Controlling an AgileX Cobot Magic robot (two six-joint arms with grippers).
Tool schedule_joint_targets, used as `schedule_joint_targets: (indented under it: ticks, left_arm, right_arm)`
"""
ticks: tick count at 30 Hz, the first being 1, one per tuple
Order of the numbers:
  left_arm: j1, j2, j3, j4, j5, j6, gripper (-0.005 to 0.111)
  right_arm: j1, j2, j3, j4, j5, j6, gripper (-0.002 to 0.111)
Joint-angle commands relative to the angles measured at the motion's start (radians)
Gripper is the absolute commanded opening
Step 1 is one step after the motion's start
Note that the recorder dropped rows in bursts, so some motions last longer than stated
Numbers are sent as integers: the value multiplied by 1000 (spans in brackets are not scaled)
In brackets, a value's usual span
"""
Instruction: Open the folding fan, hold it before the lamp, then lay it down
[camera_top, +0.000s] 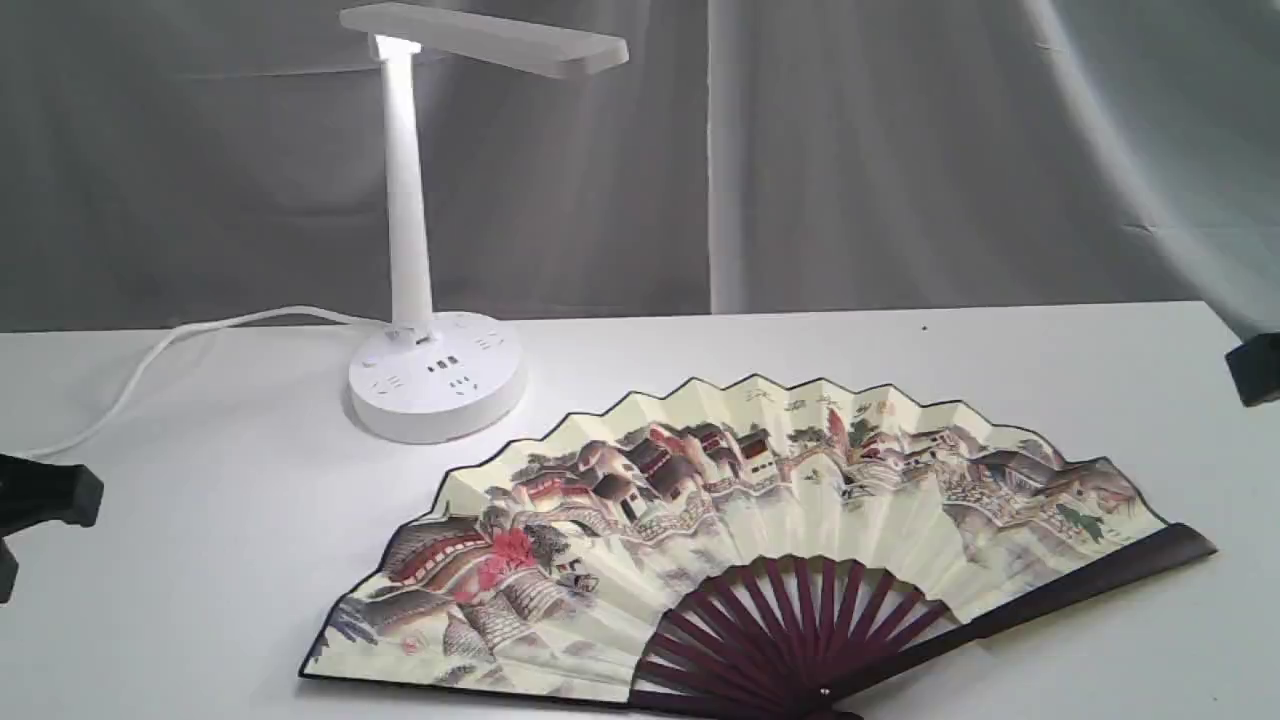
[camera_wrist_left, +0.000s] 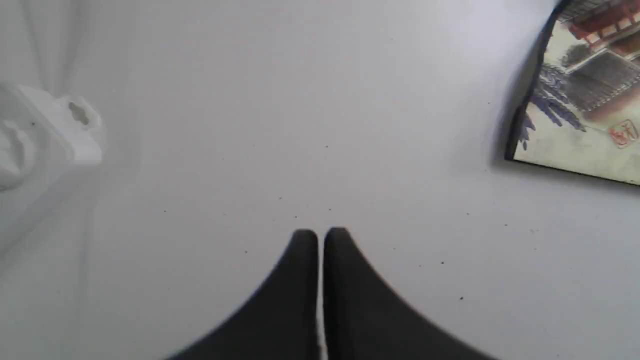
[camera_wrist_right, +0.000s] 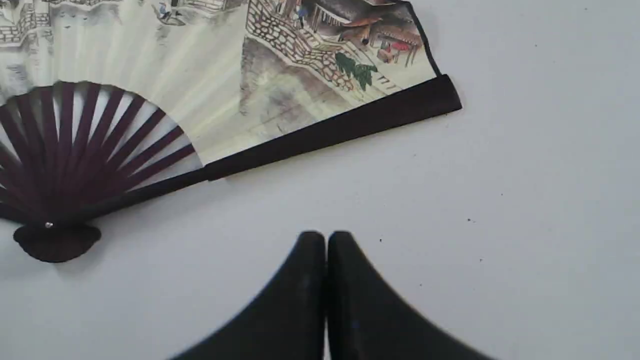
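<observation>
In the left wrist view, the left gripper (camera_wrist_left: 320, 235) is seen with its jaws pressed together, only a thin slit left between the dark tips, and no object is held. It is poised over the white table (camera_wrist_left: 300, 125). One black-edged corner of the folding fan (camera_wrist_left: 585, 100) is seen ahead of the tips and off to one side, well apart from them, with bare table between. On the opposite side of the jaws a blurred white plastic fitting (camera_wrist_left: 50, 135) is seen; what it is cannot be told.

In the right wrist view, the right gripper (camera_wrist_right: 326, 236) is likewise closed tip to tip and empty. The fan's dark outer guard (camera_wrist_right: 350, 125) is laid across the table near the tips but apart from them, and the rivet (camera_wrist_right: 48, 225) is found farther off to one side.

In the exterior view, the fan is shown spread fully open and laid flat, painted side up. The lamp (camera_top: 410, 250) is stood upright beyond the fan, near its left half but not touching. Its cord (camera_top: 150, 360) is trailed away past the left gripper. A grey curtain (camera_top: 900, 150) is hung behind. Both grippers are cut off at the frame's edges, clear of the fan.
</observation>
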Motion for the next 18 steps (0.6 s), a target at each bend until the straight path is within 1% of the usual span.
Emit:
schedule_joint_targets:
  ticks: [1,8,18]
  left_arm:
    - [0,-40,-5,-11,-12,5,0]
    - [0,-167,-5,-7,-23,5,0]
    - [0,-396,-5,-4,-20,7,0]
  right_arm:
    - [3,-7,1,-16,7,3,0]
    - [3,-58,1,-33,17,3,0]
    - [3,-277,1,-66,30,3,0]
